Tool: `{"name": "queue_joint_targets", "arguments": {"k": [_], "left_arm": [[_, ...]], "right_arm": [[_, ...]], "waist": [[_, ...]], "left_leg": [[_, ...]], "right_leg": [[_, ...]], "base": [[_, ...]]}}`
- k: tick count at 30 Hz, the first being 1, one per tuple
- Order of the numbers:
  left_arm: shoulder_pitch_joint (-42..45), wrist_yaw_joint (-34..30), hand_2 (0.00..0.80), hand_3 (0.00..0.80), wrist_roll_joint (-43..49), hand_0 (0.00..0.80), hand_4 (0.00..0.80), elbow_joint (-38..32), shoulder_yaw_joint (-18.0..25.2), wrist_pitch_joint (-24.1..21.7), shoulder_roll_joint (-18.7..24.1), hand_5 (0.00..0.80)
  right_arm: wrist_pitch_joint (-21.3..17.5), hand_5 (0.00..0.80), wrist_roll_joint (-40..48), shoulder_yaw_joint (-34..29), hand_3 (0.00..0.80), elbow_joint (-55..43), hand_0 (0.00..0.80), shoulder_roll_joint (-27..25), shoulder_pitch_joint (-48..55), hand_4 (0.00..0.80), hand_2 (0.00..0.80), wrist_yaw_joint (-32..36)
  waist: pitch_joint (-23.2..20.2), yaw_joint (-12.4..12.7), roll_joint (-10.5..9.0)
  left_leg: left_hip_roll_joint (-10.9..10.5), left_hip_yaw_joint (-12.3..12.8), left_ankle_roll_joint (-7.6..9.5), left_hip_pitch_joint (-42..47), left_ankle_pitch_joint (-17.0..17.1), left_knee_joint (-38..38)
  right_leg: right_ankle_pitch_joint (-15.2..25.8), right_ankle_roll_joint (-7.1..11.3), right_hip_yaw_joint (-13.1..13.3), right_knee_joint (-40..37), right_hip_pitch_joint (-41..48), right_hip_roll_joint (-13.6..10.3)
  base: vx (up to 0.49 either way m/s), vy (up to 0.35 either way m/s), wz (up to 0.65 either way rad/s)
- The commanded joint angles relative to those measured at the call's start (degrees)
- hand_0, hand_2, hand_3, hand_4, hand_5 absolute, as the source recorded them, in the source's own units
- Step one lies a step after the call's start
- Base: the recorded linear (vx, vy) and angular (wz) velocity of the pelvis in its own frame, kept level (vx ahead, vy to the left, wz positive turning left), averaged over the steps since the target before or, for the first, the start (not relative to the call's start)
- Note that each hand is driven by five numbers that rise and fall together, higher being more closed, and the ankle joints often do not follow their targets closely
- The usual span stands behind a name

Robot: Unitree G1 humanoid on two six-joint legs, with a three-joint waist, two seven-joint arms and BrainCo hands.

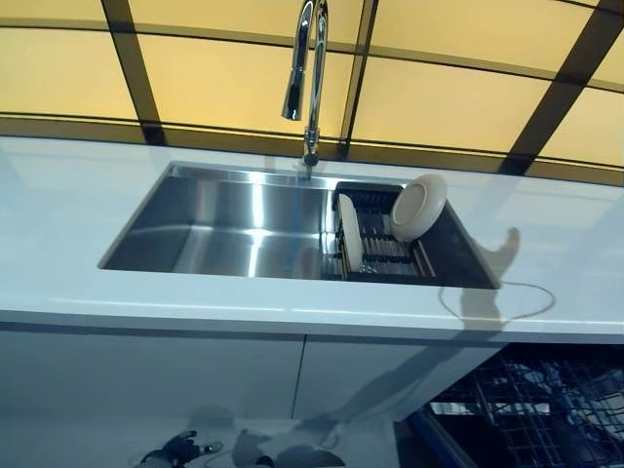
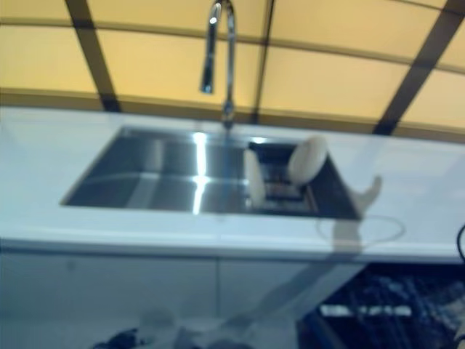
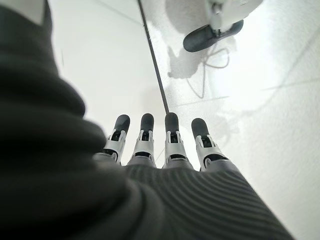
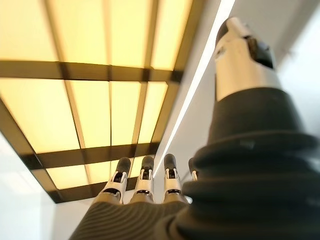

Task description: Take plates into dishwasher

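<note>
Two white plates sit in a dark rack at the right end of the shiny metal sink. The round plate leans at the rack's 1 o'clock corner. The other plate stands on its edge at the rack's 9 o'clock side. The two plates are apart, with rack wires between them. A tall tap rises at the sink's 12 o'clock. The sink is set in a white counter. At the counter's 5 o'clock, down low, is the blue wire basket of the dishwasher.

Neither robot hand is near the plates. The left robot hand hangs over the white floor with straight, loose fingers, empty. The right robot hand points up toward yellow window panes, fingers straight, empty too.
</note>
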Motion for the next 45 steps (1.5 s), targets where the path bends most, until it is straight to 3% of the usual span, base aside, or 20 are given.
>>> {"name": "queue_joint_targets", "arguments": {"k": [1, 7, 11, 16, 20, 26, 35, 45], "left_arm": [[-0.3, -0.3, 0.000, 0.000, -1.4, 0.000, 0.000, -0.5, -0.4, 1.8, 2.0, 0.000], [-0.3, -2.5, 0.000, 0.000, 0.1, 0.000, 0.000, 0.0, -2.6, -0.5, 0.0, 0.000], [-1.2, -3.0, 0.000, 0.000, 1.4, 0.000, 0.000, -0.8, -5.2, -0.9, -0.7, 0.000], [-1.2, -4.1, 0.000, 0.000, 0.1, 0.000, 0.000, 0.2, -5.4, 1.0, -1.1, 0.000], [-0.8, -5.3, 0.000, 0.000, 1.0, 0.000, 0.000, 1.9, -5.0, 1.2, -1.3, 0.000], [-1.5, -5.8, 0.000, 0.000, 0.6, 0.000, 0.000, 1.7, -4.9, 2.1, -0.9, 0.000], [-3.6, -5.0, 0.000, 0.000, -1.5, 0.000, 0.000, 0.9, -5.0, 4.1, -1.1, 0.000], [-6.2, -1.0, 0.000, 0.000, -5.7, 0.000, 0.000, -0.8, -5.0, 3.7, -0.7, 0.000]], "right_arm": [[5.1, 0.000, -3.2, 6.9, 0.000, -1.3, 0.000, -1.9, -8.4, 0.000, 0.000, 7.4], [9.1, 0.000, -4.9, 11.0, 0.000, 6.0, 0.000, 1.3, -12.5, 0.000, 0.000, 17.8], [10.1, 0.000, -6.4, 13.0, 0.000, 6.8, 0.000, 4.0, -14.5, 0.000, 0.000, 18.1], [11.8, 0.000, -9.5, 14.6, 0.000, 4.3, 0.000, 6.1, -14.4, 0.000, 0.000, 18.2], [17.2, 0.000, -9.2, 15.0, 0.000, 2.3, 0.000, 7.9, -13.0, 0.000, 0.000, 19.8], [19.8, 0.000, -5.5, 14.7, 0.000, -1.2, 0.000, 9.0, -11.2, 0.000, 0.000, 20.8], [21.2, 0.000, -1.3, 13.1, 0.000, -5.4, 0.000, 10.8, -8.2, 0.000, 0.000, 19.4], [18.4, 0.000, 2.8, 12.5, 0.000, -6.0, 0.000, 11.7, -8.9, 0.000, 0.000, 16.0]], "waist": [[0.3, 1.2, -0.72], [-0.8, 3.0, -0.28], [-1.3, 3.3, 0.10], [-1.4, 3.0, 0.29], [-1.2, 2.7, 0.04], [-0.1, 2.1, -0.04], [2.5, 1.4, -0.06], [6.5, 1.2, 0.43]], "left_leg": [[3.3, 0.7, -3.84, 2.8, -5.8, 3.9], [4.0, -0.9, -5.73, 3.7, -2.6, -1.2], [3.8, -1.0, -6.60, 3.8, -1.4, -3.3], [3.1, -1.3, -6.76, 3.3, -1.2, -3.9], [2.8, -1.0, -6.56, 3.0, -1.1, -3.9], [2.8, -0.7, -6.63, 1.4, -0.9, -3.9], [2.8, -0.6, -6.56, -0.2, -0.7, -3.9], [3.0, -1.1, -6.75, -3.6, 0.1, -3.9]], "right_leg": [[9.1, -1.59, -1.3, -3.4, 2.4, 2.4], [8.3, -2.56, -3.1, -8.5, 7.3, 3.8], [8.6, -2.52, -4.4, -10.3, 8.3, 3.9], [8.7, -2.30, -5.0, -10.5, 8.4, 3.7], [8.9, -1.99, -4.5, -10.5, 7.8, 3.5], [9.3, -1.63, -3.8, -10.5, 5.8, 3.5], [9.6, -1.36, -3.2, -10.5, 4.0, 3.3], [10.0, -1.51, -2.4, -10.5, 0.9, 3.7]], "base": [[0.088, -0.117, 0.20], [0.155, -0.050, 0.31], [0.114, 0.019, 0.02], [0.131, 0.066, 0.02], [0.126, 0.052, 0.03], [0.033, 0.016, 0.01], [-0.010, 0.005, -0.01], [-0.080, -0.014, 0.00]]}}
